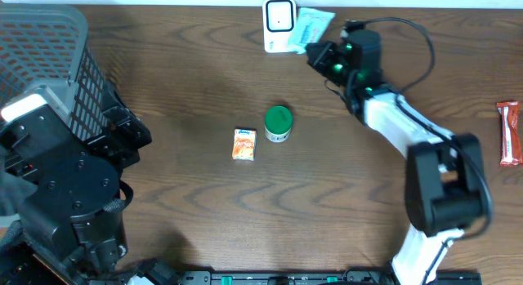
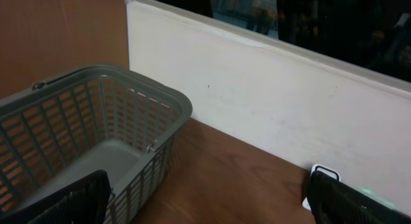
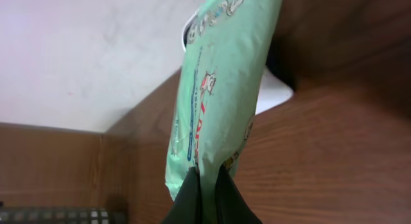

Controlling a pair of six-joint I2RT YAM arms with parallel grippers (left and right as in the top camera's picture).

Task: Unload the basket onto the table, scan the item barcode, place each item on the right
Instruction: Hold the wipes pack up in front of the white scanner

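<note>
1. Between the shut fingers of the right pincer hangs a mint-green plastic packet.
2. Just beyond that pincer stands a white boxy scanner; presenting looks under way, scan unconfirmed.
3. Meanwhile the left pincer gapes, empty.

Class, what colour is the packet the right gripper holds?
Mint green; the packet shows best in the right wrist view.

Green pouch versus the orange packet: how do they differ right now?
Colour: the green pouch is pale mint, the orange packet bright. Hold: the pouch is pinched in the shut right pincer beside the white scanner; the packet lies free on the table. Form: pouch soft and crinkled, packet a flat rectangle. Both are printed retail packs.
</note>
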